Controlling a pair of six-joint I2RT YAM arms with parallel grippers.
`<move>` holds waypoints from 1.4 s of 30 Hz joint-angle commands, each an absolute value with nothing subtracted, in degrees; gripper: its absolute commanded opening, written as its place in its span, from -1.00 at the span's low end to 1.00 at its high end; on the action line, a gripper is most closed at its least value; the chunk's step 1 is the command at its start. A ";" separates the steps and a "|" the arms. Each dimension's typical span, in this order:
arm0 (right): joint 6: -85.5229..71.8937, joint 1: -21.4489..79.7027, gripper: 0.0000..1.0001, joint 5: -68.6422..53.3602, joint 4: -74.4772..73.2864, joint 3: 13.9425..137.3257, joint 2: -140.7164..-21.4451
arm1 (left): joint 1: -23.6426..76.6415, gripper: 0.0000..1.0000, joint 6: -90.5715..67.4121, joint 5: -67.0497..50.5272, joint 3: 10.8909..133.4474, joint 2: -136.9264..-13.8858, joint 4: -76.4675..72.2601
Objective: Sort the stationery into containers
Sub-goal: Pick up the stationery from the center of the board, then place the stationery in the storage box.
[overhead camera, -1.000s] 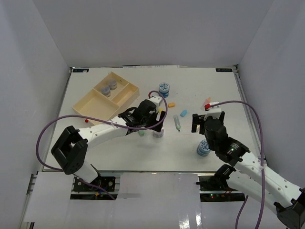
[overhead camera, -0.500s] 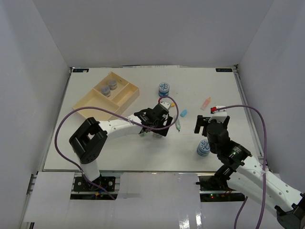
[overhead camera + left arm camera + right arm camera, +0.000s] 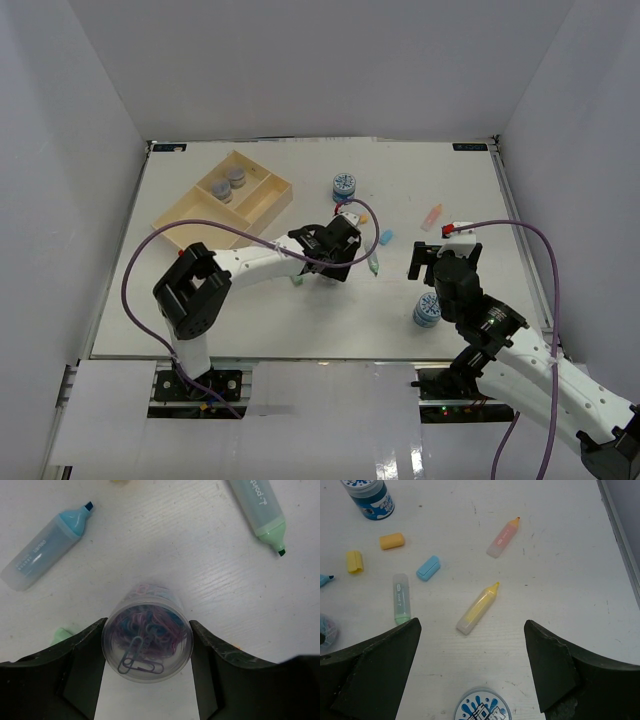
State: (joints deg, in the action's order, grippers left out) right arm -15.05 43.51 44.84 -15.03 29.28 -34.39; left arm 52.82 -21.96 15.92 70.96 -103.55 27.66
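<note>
My left gripper point(image 3: 146, 680) is shut on a grey roll point(image 3: 146, 647), a clear round tub of paper clips, with a finger against each side. In the top view this gripper point(image 3: 335, 270) is at mid-table. A blue stick point(image 3: 45, 550), a green stick point(image 3: 260, 512) and a green stub point(image 3: 62, 635) lie around it. My right gripper point(image 3: 470, 670) is open and empty above a blue-and-white roll point(image 3: 482, 709). A yellow stick point(image 3: 477, 608), a pink stick point(image 3: 502, 537), a blue stub point(image 3: 428, 568), an orange stub point(image 3: 392, 541) and a yellow stub point(image 3: 354, 561) lie ahead of it. The pale-wood tray point(image 3: 190, 225) holds two grey rolls point(image 3: 228, 182).
A second blue-and-white roll point(image 3: 344, 186) stands at the back of the table, right of the tray. A small red item point(image 3: 181, 254) lies by the tray's near corner. The left arm's purple cable point(image 3: 150, 250) loops over the table in front of the tray.
The left arm's elbow swung right and its wrist shifted right over the grey roll. The right gripper barely moved. The left gripper came lower and shut on the grey roll over the last half second.
</note>
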 commanded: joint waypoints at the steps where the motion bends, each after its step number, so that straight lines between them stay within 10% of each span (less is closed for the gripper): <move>1: -15.91 43.24 0.80 45.53 -13.62 29.62 -34.28 | 51.25 -0.17 -22.85 20.47 77.16 -101.69 32.41; 20: -14.50 43.24 0.80 41.40 -13.62 29.62 -34.80 | 14.34 0.11 -16.17 18.03 103.79 -110.82 33.93; 28: -14.24 43.24 0.80 41.49 -13.62 29.53 -34.98 | 11.25 0.20 -15.56 15.29 105.29 -116.98 33.75; 42: -14.06 43.24 0.80 40.87 -13.80 29.44 -34.54 | 10.11 0.93 -15.21 14.15 104.94 -118.57 33.49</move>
State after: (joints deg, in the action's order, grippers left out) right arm -14.39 43.51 40.42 -15.05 29.23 -35.22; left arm 10.55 -15.46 15.40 103.74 -121.30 34.26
